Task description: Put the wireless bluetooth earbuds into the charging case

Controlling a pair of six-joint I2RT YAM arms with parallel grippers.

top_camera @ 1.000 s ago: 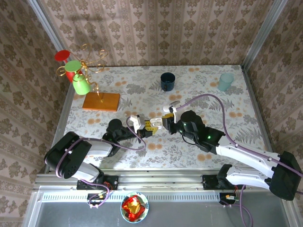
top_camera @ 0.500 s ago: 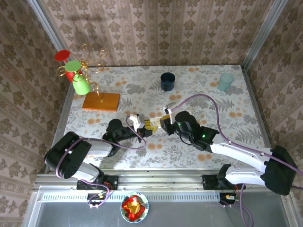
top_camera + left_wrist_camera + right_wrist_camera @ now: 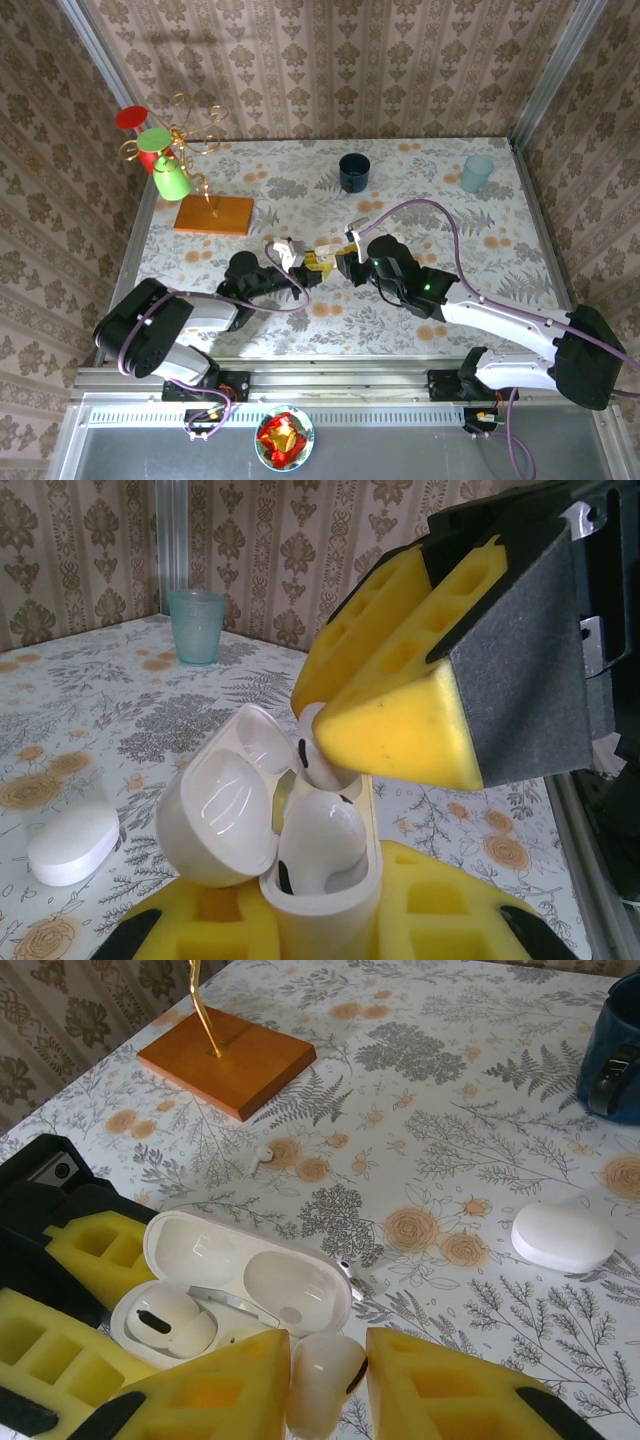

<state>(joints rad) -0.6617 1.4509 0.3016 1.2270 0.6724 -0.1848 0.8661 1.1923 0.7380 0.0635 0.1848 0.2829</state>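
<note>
Light's bright and even, coming from overhead. The arms only throw soft shadows on the bench (image 3: 280, 160). In the left wrist view, the glossy open case (image 3: 220, 810) picks up pale glare. In the right wrist view, the near yellow claw pads (image 3: 200, 1390) and the earbud (image 3: 322, 1380) look soft, while the far bench is sharp.

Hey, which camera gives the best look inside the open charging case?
The right wrist view: it looks down into the charging case, showing one earbud seated. The left wrist view shows the case side-on. In the top view it is too small to read.
</note>
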